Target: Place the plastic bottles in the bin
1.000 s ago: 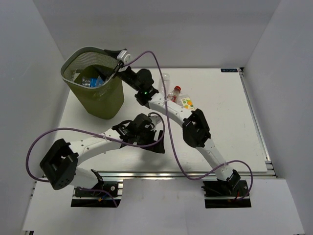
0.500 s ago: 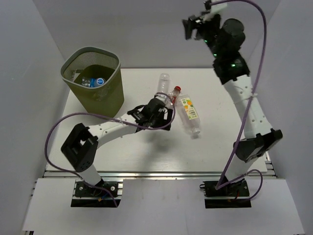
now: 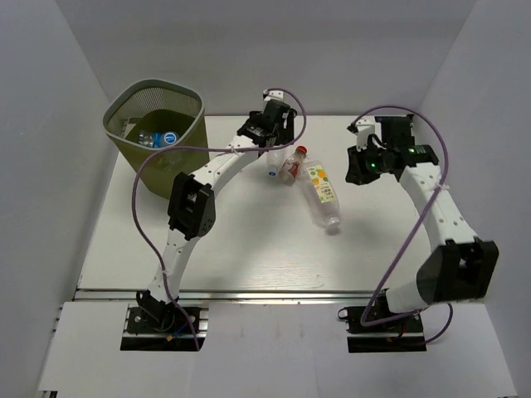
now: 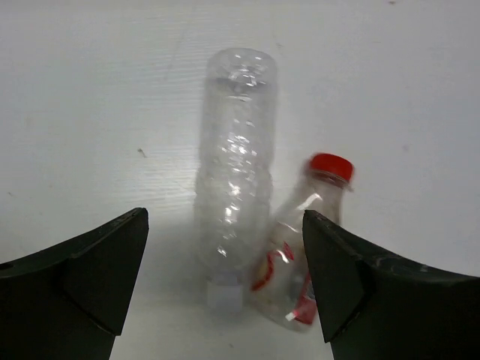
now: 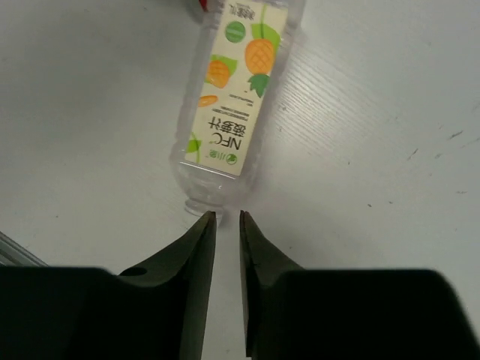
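Three plastic bottles lie on the table: a plain clear one, a red-capped one leaning against it, and a juice-labelled one. My left gripper hovers open over the clear and red-capped bottles, both lying between its fingers. My right gripper hangs over the table right of the juice bottle, almost shut with only a thin slit, holding nothing; its tips point at that bottle's uncapped neck. The olive mesh bin at the back left holds a blue-labelled bottle among other clear ones.
White walls close the table in at the back and both sides. The purple cables of both arms loop over the table. A metal rail runs along the near edge.
My right arm left the bin, swung high at the back and came down beside the juice bottle, closing its jaws. My left arm reached from mid-table out over the clear and red-capped bottles.
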### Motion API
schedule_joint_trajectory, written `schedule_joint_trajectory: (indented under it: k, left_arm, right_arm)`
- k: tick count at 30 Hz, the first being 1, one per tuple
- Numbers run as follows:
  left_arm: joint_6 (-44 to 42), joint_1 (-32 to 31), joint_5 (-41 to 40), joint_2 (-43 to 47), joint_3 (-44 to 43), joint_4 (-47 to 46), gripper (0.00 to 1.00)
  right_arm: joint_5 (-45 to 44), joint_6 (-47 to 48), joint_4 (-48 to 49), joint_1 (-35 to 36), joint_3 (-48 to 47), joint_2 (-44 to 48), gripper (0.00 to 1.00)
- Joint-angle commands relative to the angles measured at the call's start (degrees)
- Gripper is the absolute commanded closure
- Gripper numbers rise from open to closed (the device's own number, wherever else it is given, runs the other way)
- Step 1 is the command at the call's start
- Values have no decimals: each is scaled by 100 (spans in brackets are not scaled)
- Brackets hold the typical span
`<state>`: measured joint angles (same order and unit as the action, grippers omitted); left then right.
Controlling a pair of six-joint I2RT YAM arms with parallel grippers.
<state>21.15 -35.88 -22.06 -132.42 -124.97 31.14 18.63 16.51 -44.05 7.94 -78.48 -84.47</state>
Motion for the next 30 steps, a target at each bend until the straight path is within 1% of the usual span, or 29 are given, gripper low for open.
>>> schedule_joint_trajectory:
  k: [1, 2, 3, 7, 9, 11, 12, 15, 17, 20, 24, 27, 29, 30]
  left_arm:
    - [-259, 309, -158, -450, -739, 648, 7]
    - [-260, 309, -158, -538, -740, 648, 7]
    - [-260, 362, -158, -591, -740, 431, 7]
    - [-260, 415, 394, -758, -476, -230, 8]
    - [-260, 415, 562, -916, -668, -301, 8]
    - [-260, 415, 721, -1075, -923, -301, 8]
    - [-260, 415, 773, -1075, -924, -301, 8]
    - [-207, 415, 1045, -988, -512, -652, 8]
    - [-102, 415, 1099, -987, -432, -714, 8]
    - [-102, 415, 1441, -987, -247, -792, 8]
    - [-277, 363, 1968, -1040, -195, -855, 8]
    - [-426, 301, 2021, -1092, -142, -784, 8]
    - [-505, 301, 2170, -1093, -11, -854, 8]
    - [-506, 301, 2250, -997, 225, -950, 8]
  right_arm:
    - [624, 55, 99, -100, 260, 720, 73]
    - [633, 36, 99, -126, 315, 825, 73]
    - [659, -25, 133, -135, 481, 913, 73]
    - [642, -43, 116, -214, 649, 1090, 71]
    - [659, -60, 99, -241, 711, 1160, 69]
    - [650, -52, 90, -250, 807, 1230, 65]
    - [642, -52, 72, -284, 834, 1213, 65]
    - [615, -43, 134, -302, 948, 1240, 65]
    - [633, -60, 160, -311, 1001, 1205, 63]
    - [659, -104, 230, -320, 983, 1126, 63]
    - [685, -157, 301, -302, 931, 1029, 62]
    - [694, -175, 301, -320, 966, 1011, 60]
    - [686, -175, 301, -320, 1009, 1020, 60]
    - [686, -166, 309, -320, 1036, 1029, 60]
